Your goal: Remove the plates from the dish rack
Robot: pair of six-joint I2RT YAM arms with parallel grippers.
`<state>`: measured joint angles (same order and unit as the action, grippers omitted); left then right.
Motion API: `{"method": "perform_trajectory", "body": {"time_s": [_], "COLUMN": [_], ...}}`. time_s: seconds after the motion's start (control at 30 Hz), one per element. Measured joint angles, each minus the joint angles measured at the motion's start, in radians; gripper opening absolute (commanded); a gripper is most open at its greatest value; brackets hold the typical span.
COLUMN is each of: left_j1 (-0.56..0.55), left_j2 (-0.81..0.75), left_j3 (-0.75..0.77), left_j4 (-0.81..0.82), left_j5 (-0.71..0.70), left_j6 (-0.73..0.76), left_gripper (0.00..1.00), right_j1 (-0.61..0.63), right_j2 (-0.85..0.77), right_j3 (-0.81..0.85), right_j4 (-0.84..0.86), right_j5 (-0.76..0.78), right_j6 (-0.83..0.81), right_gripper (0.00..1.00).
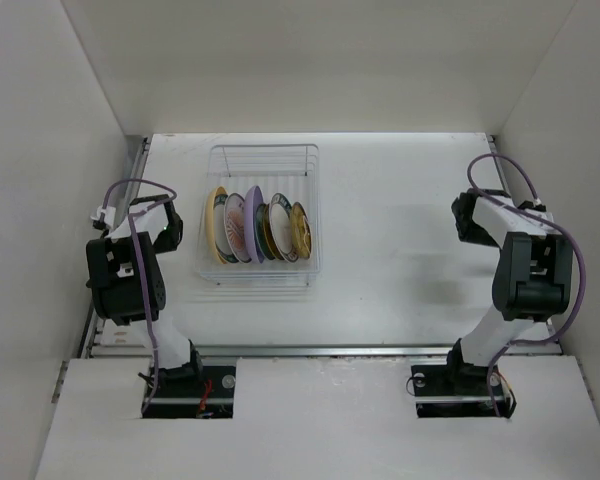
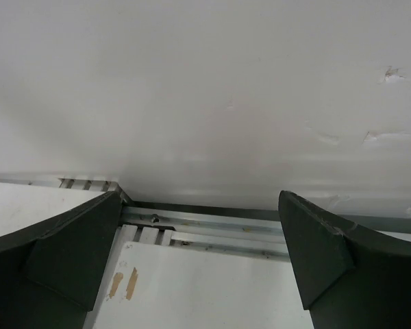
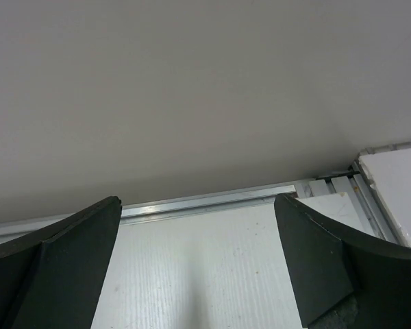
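- The left gripper (image 2: 198, 205) has its fingers spread wide and holds nothing. Its wrist view shows only wall and the table (image 1: 410, 260) edge.
- The right gripper (image 3: 197, 205) is equally wide and empty, well apart from the load.
- The plates (image 1: 255, 228) stand on edge in the near half of the dish rack (image 1: 264, 150), left of table centre. The row runs left to right, faces sideways and rims up.
- The rack's long axis seems to run away from the arms.
- No plate is lifted yet, so I judge this the first reach.
- The nearer left arm would need to straddle the yellow end plate's (image 1: 217, 225) rim and lift straight up.
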<state>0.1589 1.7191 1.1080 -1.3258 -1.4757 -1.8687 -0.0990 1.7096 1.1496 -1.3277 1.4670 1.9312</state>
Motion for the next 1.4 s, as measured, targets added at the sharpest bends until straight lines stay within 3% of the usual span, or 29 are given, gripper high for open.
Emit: {"method": "perform_trajectory", "body": {"time_s": [0.2,0.33,0.47,0.57,0.7,0.77,0.87,1.0,1.1,1.2,1.37,1.4], "left_j1": [0.0,-0.014,-0.103,-0.251,-0.575,-0.728,-0.869,-0.826,-0.813,-0.832,-0.822,-0.813], "left_j2": [0.0,0.004,-0.033,-0.088,-0.154,-0.171,-0.183,-0.291,-0.463,-0.604,-0.639,-0.609], "left_j3": [0.014,0.172,0.363,0.477,0.635,0.711,0.825,0.842,0.761,0.712,0.683,0.686], "left_j4": [-0.003,-0.008,0.006,0.006,0.016,0.015,0.031,0.136,0.261,0.336,0.49,0.508], "left_j5": [0.002,0.008,0.004,0.003,0.0,0.002,0.06,0.441,0.727,0.95,0.949,0.94], "left_j6": [0.03,0.217,0.419,0.565,0.76,0.868,1.136,1.564,1.835,2.04,2.267,2.302], "left_gripper": [1.0,1.0,1.0,1.0,1.0,1.0,1.0,1.0,1.0,1.0,1.0,0.93], "right_j1": [0.0,0.016,0.112,0.241,0.399,0.454,0.508,0.525,0.523,0.517,0.517,0.517], "right_j2": [-0.018,-0.119,-0.251,-0.293,-0.249,-0.193,-0.141,-0.223,-0.385,-0.468,-0.468,-0.46], "right_j3": [0.058,0.12,0.215,0.312,0.41,0.467,0.497,0.38,0.239,0.228,0.234,0.233], "right_j4": [0.001,0.0,-0.002,-0.004,-0.005,0.015,0.171,0.526,0.686,0.811,0.916,0.92], "right_j5": [-0.001,-0.001,0.001,0.008,0.014,0.009,-0.128,-0.538,-0.811,-1.049,-1.272,-1.294], "right_j6": [-0.069,-0.149,-0.233,-0.333,-0.48,-0.628,-0.944,-1.335,-1.497,-1.607,-1.709,-1.719], "right_gripper": [0.99,0.99,0.99,0.99,0.99,0.99,0.99,0.99,0.99,0.99,0.99,0.99]}}
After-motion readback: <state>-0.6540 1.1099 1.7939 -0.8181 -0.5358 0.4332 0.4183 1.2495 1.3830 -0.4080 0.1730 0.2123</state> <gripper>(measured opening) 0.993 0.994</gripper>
